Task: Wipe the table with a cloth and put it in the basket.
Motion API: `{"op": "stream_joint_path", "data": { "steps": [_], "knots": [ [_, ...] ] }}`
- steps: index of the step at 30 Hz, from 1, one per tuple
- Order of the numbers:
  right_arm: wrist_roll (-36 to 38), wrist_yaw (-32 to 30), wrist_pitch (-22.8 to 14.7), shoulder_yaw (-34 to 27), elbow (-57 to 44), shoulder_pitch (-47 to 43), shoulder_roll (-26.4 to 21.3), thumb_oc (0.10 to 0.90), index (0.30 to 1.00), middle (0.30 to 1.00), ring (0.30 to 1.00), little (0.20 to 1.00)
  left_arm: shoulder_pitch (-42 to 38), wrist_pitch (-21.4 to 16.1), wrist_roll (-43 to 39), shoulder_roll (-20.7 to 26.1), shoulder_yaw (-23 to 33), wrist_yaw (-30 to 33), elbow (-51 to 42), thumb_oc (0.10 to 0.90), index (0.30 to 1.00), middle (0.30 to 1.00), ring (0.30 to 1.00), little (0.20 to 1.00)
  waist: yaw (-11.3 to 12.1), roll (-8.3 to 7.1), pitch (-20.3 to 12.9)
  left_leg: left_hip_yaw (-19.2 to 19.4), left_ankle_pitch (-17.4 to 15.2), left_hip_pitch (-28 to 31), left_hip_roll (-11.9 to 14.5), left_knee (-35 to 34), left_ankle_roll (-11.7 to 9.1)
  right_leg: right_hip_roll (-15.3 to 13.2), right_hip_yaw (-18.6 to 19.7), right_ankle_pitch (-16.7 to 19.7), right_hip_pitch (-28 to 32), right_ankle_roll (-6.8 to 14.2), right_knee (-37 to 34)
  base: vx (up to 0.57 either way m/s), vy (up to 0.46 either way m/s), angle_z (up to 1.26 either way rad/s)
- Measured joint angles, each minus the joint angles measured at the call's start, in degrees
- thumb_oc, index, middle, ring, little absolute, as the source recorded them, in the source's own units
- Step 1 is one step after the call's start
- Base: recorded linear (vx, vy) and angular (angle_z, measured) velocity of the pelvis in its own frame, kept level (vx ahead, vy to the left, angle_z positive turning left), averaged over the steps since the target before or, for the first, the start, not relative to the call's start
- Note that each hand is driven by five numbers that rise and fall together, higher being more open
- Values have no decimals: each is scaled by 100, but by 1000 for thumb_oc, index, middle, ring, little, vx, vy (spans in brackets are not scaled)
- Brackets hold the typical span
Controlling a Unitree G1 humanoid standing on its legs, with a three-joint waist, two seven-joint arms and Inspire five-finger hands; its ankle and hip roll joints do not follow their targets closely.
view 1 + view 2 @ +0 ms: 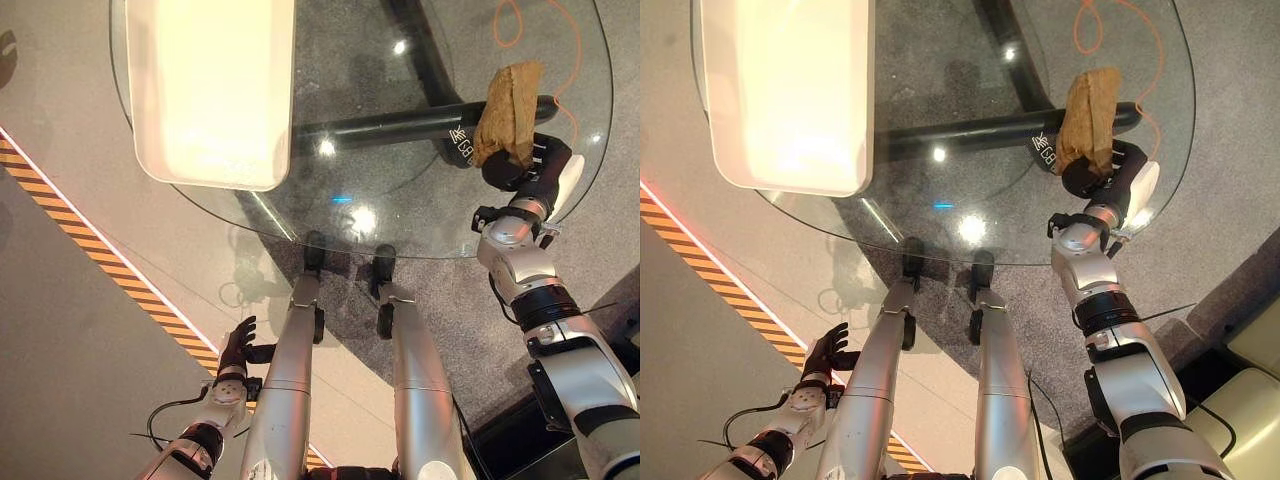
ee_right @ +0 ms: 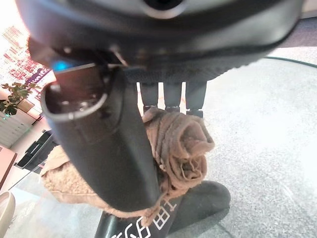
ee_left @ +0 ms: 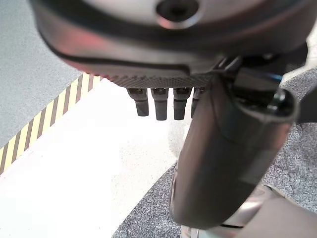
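While gripped, cloth (image 1: pixel 510 112) in right robot hand (image 1: pixel 524 168)

The cloth (image 1: pixel 510 108) sits in the right hand (image 1: pixel 525 170), above the table (image 1: pixel 400 215). The basket (image 1: pixel 210 90) lies on the table, far left of that hand.

The right arm reaches forward over the near right part of the glass counter (image 1: pixel 400 215), its right hand (image 1: pixel 520 168) raised with fingers (image 2: pixel 171 96) and thumb curled round a bunched brown cloth (image 1: pixel 508 112). The left hand (image 1: pixel 237 350) hangs low, well short of the counter's near edge, fingers straight and relaxed.
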Motion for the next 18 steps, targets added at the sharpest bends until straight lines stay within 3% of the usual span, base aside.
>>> {"op": "stream_joint_path", "data": {
  "steps": [9, 18],
  "knots": [
    [-289, -33, 413, 18, -330, -12, 7, 100, 300, 300, 300, 200, 1, 7, 0, -15, 2, 16, -10, 800, 900, 900, 900, 900, 10, 43, 2, -5, 0, -1, 9, 4, 0, 11, -7, 8, 1, -14, 10, 0, 4, 0],
    [-980, 768, 919, 302, -582, -297, -66, 100, 300, 300, 300, 200, 12, 16, 5, -10, 10, 15, -56, 800, 900, 900, 900, 900, 35, 77, -2, -20, 2, -1, 49, 7, -2, 45, -89, 10, 10, -18, 10, 0, 0, 0]
  ]
}}
